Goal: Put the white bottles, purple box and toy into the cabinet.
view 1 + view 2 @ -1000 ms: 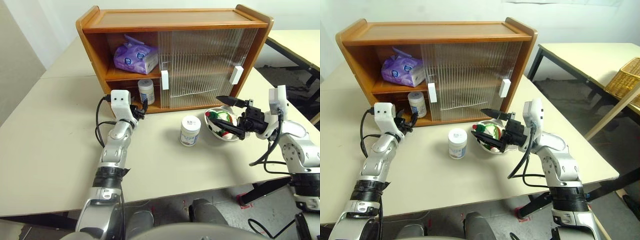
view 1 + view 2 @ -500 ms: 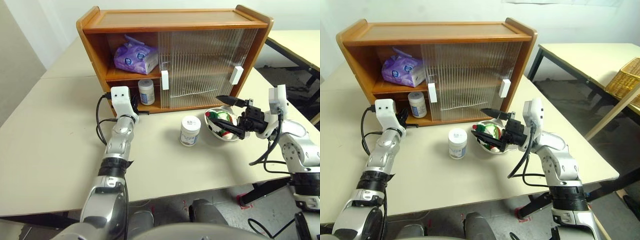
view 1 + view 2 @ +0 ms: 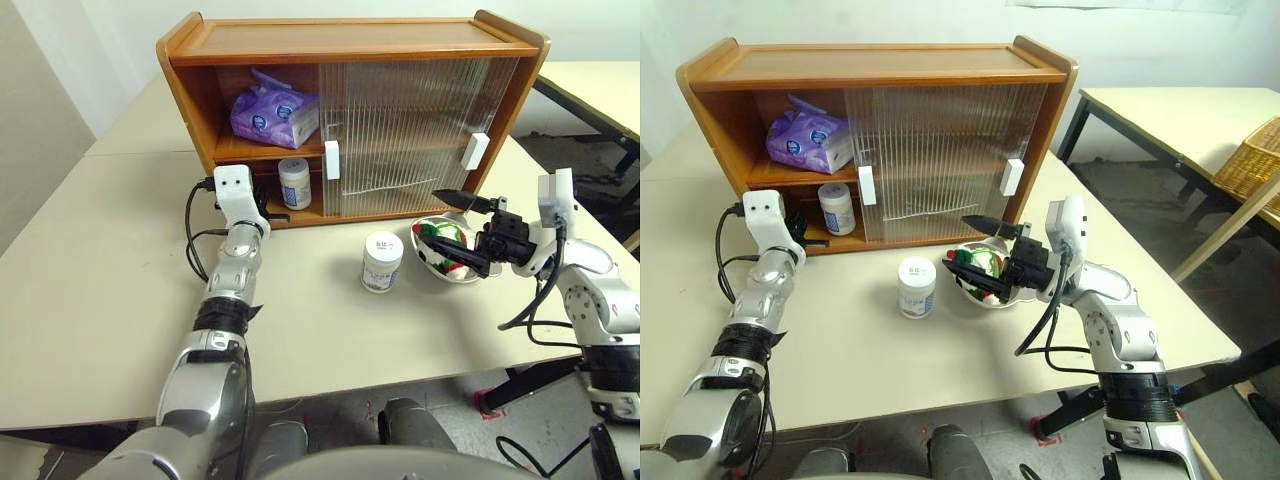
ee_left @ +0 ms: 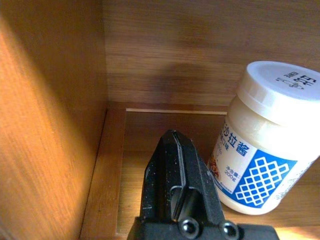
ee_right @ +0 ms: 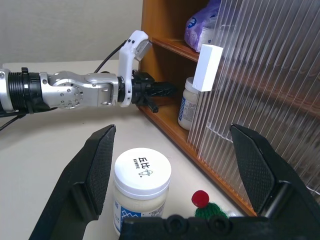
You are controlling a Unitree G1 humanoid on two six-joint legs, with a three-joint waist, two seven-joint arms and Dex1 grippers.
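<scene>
purple box (image 3: pixel 274 116): upper cabinet (image 3: pixel 350 40) shelf | 1 bottle (image 3: pixel 294 183): lower shelf | 1 bottle (image 3: pixel 381 261): table | toy (image 3: pixel 447 245): bowl

A second earlier the left gripper (image 5: pixel 162 90) stood open just in front of the cabinet (image 3: pixel 300 38), short of the lower shelf (image 4: pixel 165 145). Its jaws then closed on nothing, and the arm stretched forward, so the shut fingers went into the open lower compartment, beside the white bottle (image 4: pixel 262 137) standing there and apart from it
</scene>
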